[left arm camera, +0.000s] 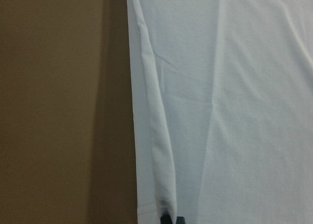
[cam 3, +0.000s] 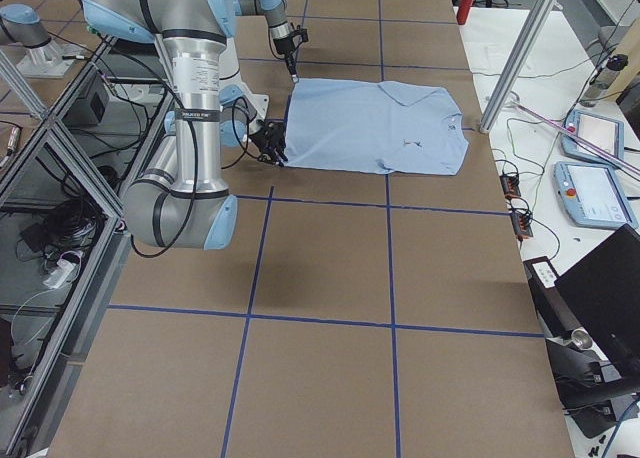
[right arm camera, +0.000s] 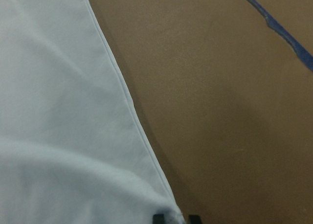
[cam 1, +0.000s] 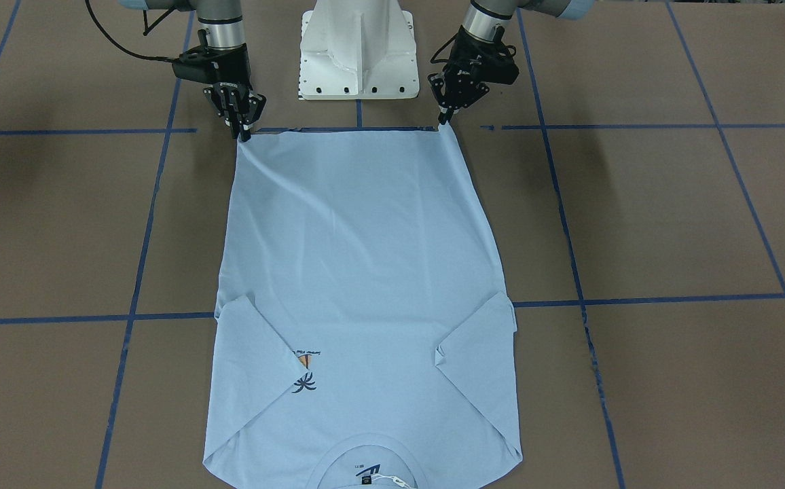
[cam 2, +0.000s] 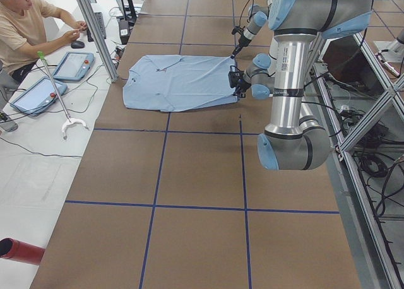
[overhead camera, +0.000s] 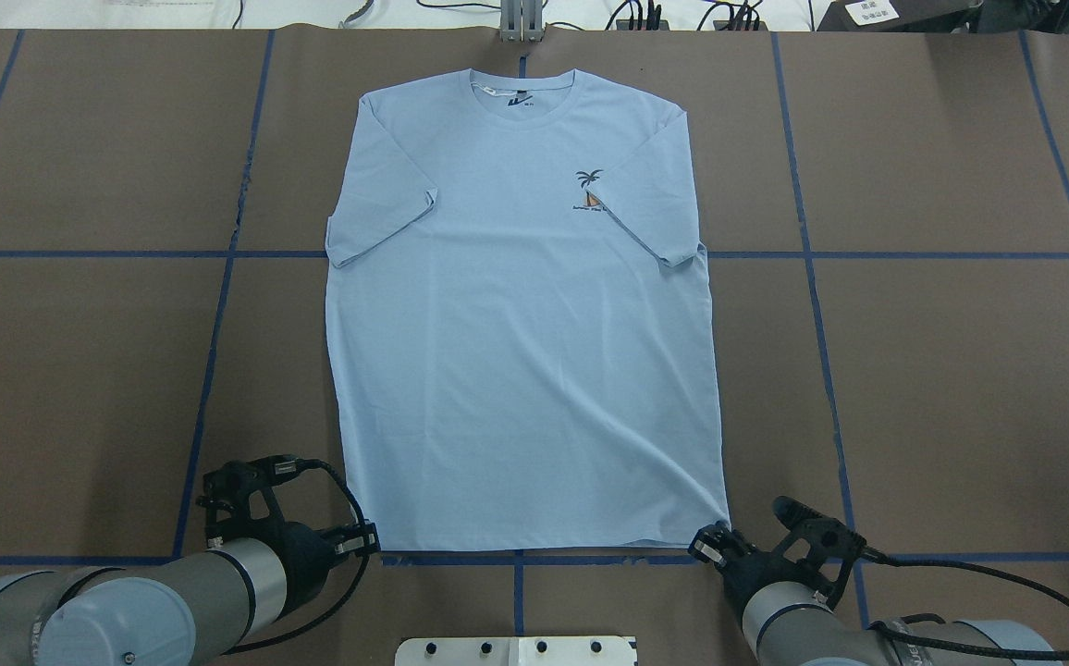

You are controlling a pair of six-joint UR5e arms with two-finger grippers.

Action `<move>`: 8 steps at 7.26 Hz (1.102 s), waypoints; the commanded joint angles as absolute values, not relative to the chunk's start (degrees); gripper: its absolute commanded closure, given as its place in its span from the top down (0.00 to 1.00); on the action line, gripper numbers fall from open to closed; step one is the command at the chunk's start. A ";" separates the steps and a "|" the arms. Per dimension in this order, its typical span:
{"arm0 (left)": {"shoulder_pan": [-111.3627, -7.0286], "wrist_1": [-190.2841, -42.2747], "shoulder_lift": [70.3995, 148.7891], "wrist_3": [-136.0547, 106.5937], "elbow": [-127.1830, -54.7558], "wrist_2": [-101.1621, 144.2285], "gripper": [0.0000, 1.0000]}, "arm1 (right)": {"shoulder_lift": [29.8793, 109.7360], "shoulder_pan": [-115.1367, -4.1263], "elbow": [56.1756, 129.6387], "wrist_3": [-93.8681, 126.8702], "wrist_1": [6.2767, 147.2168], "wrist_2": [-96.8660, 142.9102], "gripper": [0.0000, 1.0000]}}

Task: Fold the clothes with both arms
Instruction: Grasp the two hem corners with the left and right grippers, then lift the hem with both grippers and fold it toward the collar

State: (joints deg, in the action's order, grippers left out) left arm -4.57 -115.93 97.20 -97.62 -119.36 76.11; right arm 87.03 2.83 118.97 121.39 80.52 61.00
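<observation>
The left gripper (overhead camera: 365,539) is pinched on the near-left hem corner of the T-shirt (overhead camera: 516,324), which lies flat and print-up on the table (overhead camera: 941,370) with its collar (overhead camera: 523,85) at the far side. The right gripper (overhead camera: 706,546) is clamped the same way on the near-right corner. To fold well, I judge both should rise together, keep the hem taut between them, and carry it evenly towards the collar without dragging the thin fabric.

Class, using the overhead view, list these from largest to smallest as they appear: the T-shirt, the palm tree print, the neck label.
Largest: the T-shirt.
Next: the palm tree print.
Smallest: the neck label, a little smaller than the print.
</observation>
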 commanded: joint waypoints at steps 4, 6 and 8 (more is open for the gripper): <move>-5.01 -113.84 95.80 -96.86 -126.79 76.38 0.00 | 87.19 2.19 130.81 119.44 92.13 58.71 0.00; -4.92 -97.38 96.76 -96.86 -143.78 84.15 0.00 | 87.01 7.87 146.34 119.44 106.45 60.64 0.00; -5.62 -92.82 96.85 -96.68 -150.02 87.08 0.00 | 83.09 7.75 154.59 119.10 116.69 64.66 0.00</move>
State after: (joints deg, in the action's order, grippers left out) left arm -5.14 -96.09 96.66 -96.81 -146.30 84.52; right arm 85.85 8.17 150.28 119.37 110.66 62.01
